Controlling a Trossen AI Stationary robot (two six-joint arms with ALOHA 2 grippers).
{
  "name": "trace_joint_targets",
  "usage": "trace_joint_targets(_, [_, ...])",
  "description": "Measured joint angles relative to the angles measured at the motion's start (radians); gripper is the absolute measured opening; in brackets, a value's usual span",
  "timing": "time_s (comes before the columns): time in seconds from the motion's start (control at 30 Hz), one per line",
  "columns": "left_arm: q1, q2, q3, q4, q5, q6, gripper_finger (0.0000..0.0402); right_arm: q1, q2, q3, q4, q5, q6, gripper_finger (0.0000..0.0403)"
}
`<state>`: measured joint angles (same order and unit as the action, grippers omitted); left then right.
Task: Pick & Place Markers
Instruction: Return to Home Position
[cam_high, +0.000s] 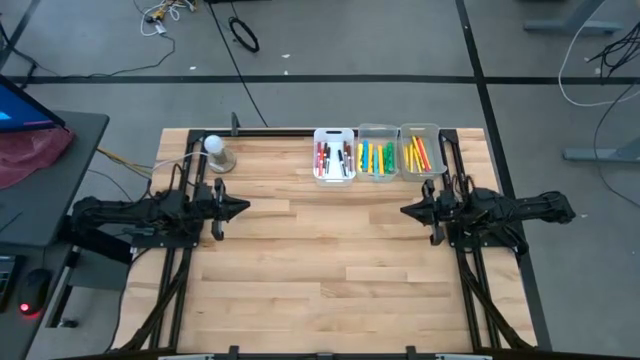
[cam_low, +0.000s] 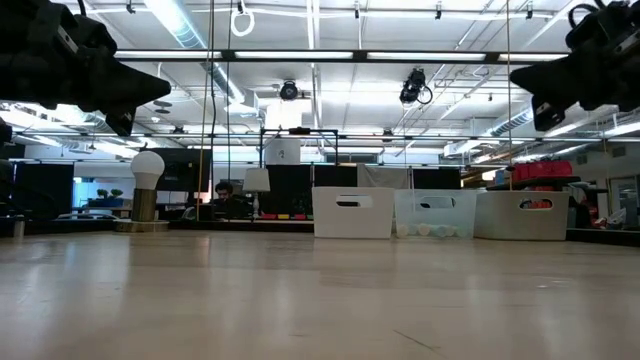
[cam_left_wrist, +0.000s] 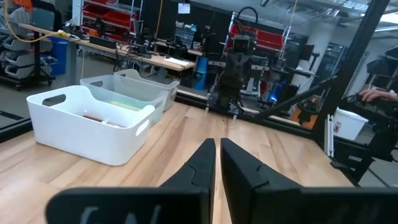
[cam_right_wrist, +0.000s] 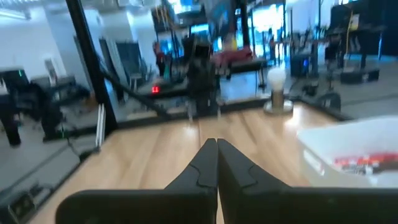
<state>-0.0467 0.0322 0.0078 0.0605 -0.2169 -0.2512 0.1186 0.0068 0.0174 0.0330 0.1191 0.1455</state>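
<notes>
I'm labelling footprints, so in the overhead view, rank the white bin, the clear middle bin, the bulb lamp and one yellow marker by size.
1. white bin and clear middle bin: they look about alike, so no ranking between them.
2. bulb lamp
3. yellow marker

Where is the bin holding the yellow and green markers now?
In the high view, the middle bin of three at the table's far edge, right of centre, between the white bin and the orange-marker bin.

Markers (cam_high: 378, 158) in three adjoining bins (cam_high: 378, 127) at far edge of table (cam_high: 330, 250), lamp (cam_high: 217, 151) to their left.
</notes>
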Motion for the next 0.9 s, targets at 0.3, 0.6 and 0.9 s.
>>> trace_joint_targets(0.3, [0.0,0.0,0.0,0.001,0.0,0.0,0.003,-0.059,-0.007,0.002,-0.021,-0.153,-0.05,0.0002])
trace_joint_targets(0.6, [0.0,0.0,0.0,0.002,0.0,0.0,0.003,-0.099,-0.007,0.001,-0.019,-0.136,-0.053,0.0002])
trace_joint_targets(0.9, [0.0,0.0,0.0,0.003,0.0,0.0,0.003,-0.098,0.0,0.0,-0.019,-0.136,-0.052,0.0002])
